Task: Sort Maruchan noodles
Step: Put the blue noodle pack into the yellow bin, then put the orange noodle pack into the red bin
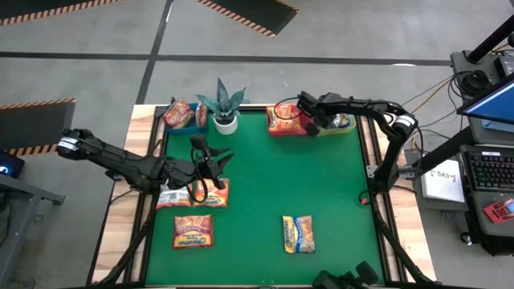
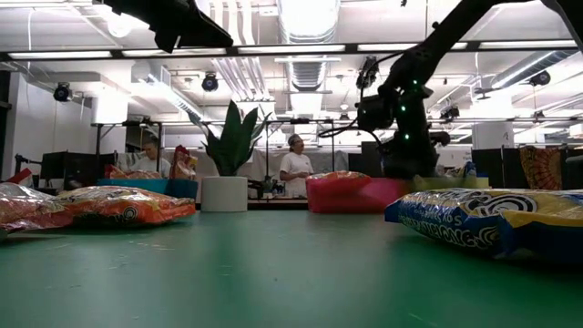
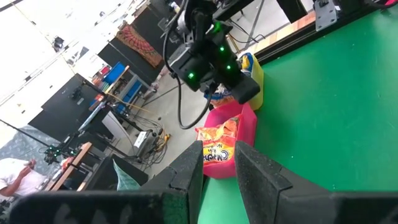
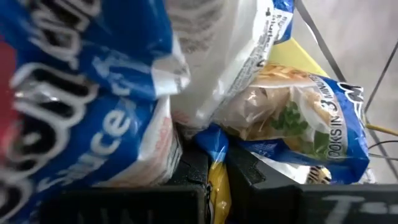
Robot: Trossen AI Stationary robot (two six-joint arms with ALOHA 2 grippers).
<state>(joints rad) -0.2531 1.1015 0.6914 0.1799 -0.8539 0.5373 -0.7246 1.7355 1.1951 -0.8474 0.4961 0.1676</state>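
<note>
- Packets sorted so far: blue bin (image 1: 198, 118) at back left holds two red packets (image 1: 177, 113); plant (image 1: 224, 104) just right of it.
- Left gripper (image 1: 210, 158) hovers above the mat, fingers (image 3: 186, 175) a little apart, nothing between them.
- Orange packet (image 1: 208, 193) lies just in front of the left gripper, beside a white-backed one (image 1: 172, 197); maroon packet (image 1: 193, 231) nearer the front edge. Left arm is clearly nearest all three.
- Blue packet (image 1: 299, 234) lies front centre, long axis front-to-back, well apart from both arms.
- Red bin (image 1: 283, 120) at back holds an orange pack.
- Right gripper (image 1: 315, 126) sits low over the yellow bin (image 1: 344, 123), amid blue packs (image 4: 298, 124); fingers shut, perhaps on a packet's edge.
</note>
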